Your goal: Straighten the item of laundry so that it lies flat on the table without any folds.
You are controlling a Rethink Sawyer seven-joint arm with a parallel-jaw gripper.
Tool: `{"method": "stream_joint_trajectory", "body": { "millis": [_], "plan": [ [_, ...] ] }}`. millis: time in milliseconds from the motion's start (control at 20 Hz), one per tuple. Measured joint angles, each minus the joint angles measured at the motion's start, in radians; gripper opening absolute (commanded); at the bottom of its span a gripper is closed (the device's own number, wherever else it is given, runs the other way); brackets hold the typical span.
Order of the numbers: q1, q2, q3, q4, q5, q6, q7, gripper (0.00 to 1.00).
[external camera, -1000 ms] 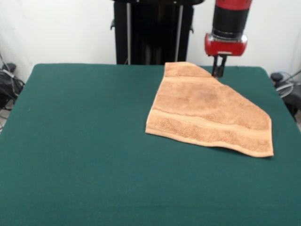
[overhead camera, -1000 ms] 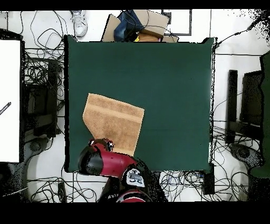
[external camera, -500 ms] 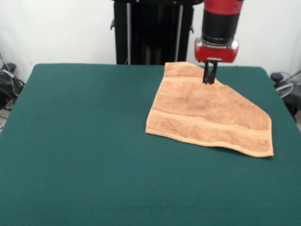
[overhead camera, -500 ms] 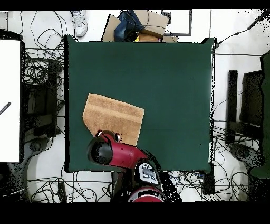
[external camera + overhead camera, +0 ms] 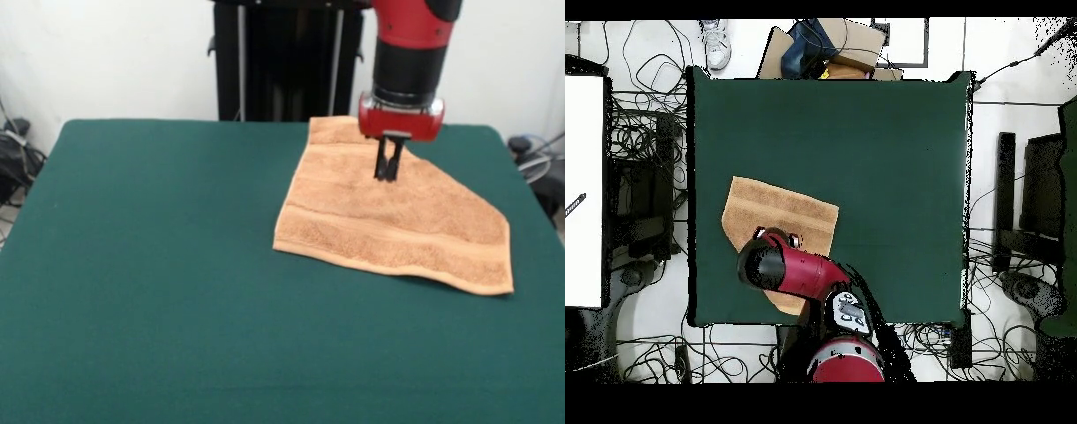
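The light orange-tan towel (image 5: 388,221) lies on the far right part of the dark green table (image 5: 159,265). It has an irregular outline with a long diagonal edge on its far right side, where a corner looks folded in. A woven band runs along its near edge. My gripper (image 5: 386,172) hangs straight down over the towel's far middle, fingers close together, tips well above the cloth, holding nothing visible. In the overhead view the red arm (image 5: 770,265) covers the part of the towel (image 5: 780,208) nearest the base, on the table (image 5: 885,180).
The black pedestal (image 5: 287,62) stands behind the table's far edge. Cables lie on the floor all round the table. Cardboard boxes (image 5: 830,45) and a shoe (image 5: 717,45) lie beyond the edge opposite the robot. A white panel (image 5: 585,190) stands at the left.
The gripper has moved from the towel's far right diagonal edge inward over the towel and a little toward the camera. The towel's shape has not visibly changed.
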Motion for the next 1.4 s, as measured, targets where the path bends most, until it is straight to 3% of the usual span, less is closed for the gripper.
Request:
{"method": "stream_joint_trajectory", "body": {
  "millis": [400,1400],
  "plan": [
    [-0.015,0.053,-0.003,-0.068,0.002,0.0,0.0,0.0],
    [-0.091,0.17,-0.003,-0.102,-0.003,0.0,0.0,0.0]
  ]
}}
